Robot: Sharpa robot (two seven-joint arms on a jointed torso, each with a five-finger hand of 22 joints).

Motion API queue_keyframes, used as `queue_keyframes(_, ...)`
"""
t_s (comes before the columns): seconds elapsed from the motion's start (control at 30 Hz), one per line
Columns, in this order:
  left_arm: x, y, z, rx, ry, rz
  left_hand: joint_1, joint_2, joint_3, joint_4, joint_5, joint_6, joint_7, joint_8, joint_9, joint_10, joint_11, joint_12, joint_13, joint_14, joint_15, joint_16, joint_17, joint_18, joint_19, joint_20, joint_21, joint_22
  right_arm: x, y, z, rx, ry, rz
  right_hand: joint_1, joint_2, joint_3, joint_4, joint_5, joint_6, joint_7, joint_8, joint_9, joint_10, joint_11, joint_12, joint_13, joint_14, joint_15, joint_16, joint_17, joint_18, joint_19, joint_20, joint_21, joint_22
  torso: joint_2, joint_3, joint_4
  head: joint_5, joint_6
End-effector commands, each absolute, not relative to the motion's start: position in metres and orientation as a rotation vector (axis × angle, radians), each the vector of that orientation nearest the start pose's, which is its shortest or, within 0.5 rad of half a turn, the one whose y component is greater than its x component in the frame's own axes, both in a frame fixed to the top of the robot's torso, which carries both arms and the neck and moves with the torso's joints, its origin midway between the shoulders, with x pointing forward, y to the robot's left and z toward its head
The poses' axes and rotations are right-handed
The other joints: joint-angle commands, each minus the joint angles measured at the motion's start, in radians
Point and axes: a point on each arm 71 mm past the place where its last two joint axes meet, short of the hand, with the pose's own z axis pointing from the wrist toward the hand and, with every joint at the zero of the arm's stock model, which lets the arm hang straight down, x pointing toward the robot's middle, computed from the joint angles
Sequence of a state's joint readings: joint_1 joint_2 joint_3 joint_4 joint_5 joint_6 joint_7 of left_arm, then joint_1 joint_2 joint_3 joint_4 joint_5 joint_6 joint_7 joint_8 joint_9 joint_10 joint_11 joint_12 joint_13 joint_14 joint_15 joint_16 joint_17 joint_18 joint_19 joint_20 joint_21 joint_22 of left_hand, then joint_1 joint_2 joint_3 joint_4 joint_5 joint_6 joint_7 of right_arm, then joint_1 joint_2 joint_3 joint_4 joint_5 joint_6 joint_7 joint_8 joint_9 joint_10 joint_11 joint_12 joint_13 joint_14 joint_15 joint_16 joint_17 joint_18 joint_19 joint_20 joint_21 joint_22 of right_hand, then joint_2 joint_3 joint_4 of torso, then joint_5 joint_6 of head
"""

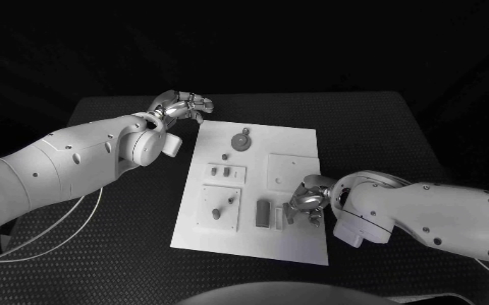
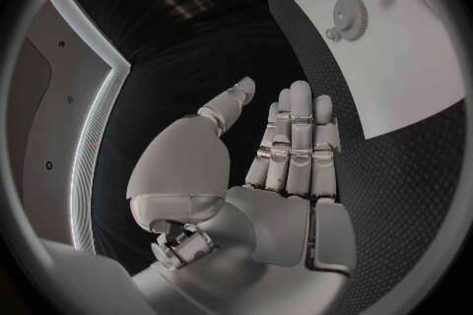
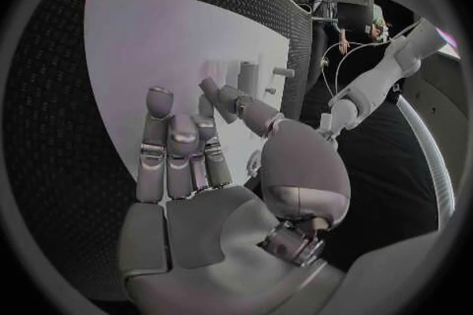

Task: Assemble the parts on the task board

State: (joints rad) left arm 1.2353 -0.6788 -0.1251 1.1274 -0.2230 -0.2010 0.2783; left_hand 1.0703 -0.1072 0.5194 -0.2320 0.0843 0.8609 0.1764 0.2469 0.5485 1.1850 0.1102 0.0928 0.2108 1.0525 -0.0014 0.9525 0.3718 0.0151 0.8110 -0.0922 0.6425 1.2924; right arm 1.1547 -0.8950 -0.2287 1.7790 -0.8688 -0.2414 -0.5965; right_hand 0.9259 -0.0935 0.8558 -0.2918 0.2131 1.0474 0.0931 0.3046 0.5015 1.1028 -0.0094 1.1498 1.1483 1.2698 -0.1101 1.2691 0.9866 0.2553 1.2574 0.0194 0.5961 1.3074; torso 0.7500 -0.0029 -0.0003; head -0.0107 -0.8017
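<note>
Your right hand [image 1: 307, 205] sits low over the near right part of the task board [image 1: 295, 248], just beside the upright pieces [image 1: 271, 214] standing there; its fingers lie loosely apart and curled toward the board, and from the right wrist view I see a block held between thumb and finger. Judged from this, the step in hand is placing the held block into the empty slot beside it; keep the thumb and a finger on opposite faces of the block until it is seated, keep the palm off its neighbours, and lower straight so nothing tips. Your left hand [image 1: 181, 106] rests off the board, near its far left corner, over the black table [image 1: 122, 248]; the left wrist view shows its fingers [image 2: 296, 134] straight, side by side and holding nothing. The gear-shaped part [image 1: 240, 140] lies flat on the far part of the board, well apart from the right hand; other small parts [image 1: 220, 172] sit along the left side.
</note>
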Motion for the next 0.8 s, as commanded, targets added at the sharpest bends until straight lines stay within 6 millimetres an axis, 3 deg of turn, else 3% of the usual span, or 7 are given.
queue_keyframes(0.03, 0.5491, 0.2365, -0.2135, -0.919, 1.607, -1.275, -0.011, -0.001, 0.000, 0.006, -0.004, -0.003, -0.001, 0.003, 0.001, -0.005, 0.000, 0.003, 0.000, 0.000, 0.004, -0.007, 0.002, 0.018, 0.007, -0.004, -0.004, 0.002, 0.3800, -0.1852, -0.2855, 0.558, 2.431, 0.505, -0.005, 0.009, -0.001, 0.003, 0.004, 0.004, 0.000, 0.010, 0.009, 0.013, -0.006, 0.001, 0.001, 0.003, -0.004, -0.006, 0.001, 0.006, 0.005, 0.001, 0.004, 0.016, 0.000, 0.0000, 0.0013, 0.000, -0.001)
queue_keyframes(0.8, 0.5487, 0.2366, -0.2136, -0.917, 1.613, -1.274, -0.011, -0.002, 0.000, 0.007, -0.004, -0.003, -0.001, 0.003, 0.001, -0.006, 0.000, 0.003, 0.000, 0.000, 0.004, -0.007, 0.002, 0.018, 0.007, -0.004, -0.005, 0.003, 0.3766, -0.1785, -0.2951, 0.518, 2.483, 0.496, -0.056, 0.004, -0.034, 0.009, -0.008, 0.007, -0.001, 0.013, 0.002, 0.008, -0.007, -0.001, 0.007, 0.002, -0.006, -0.009, 0.005, 0.006, 0.004, 0.001, 0.003, 0.015, 0.000, -0.0003, 0.0009, 0.001, -0.004)
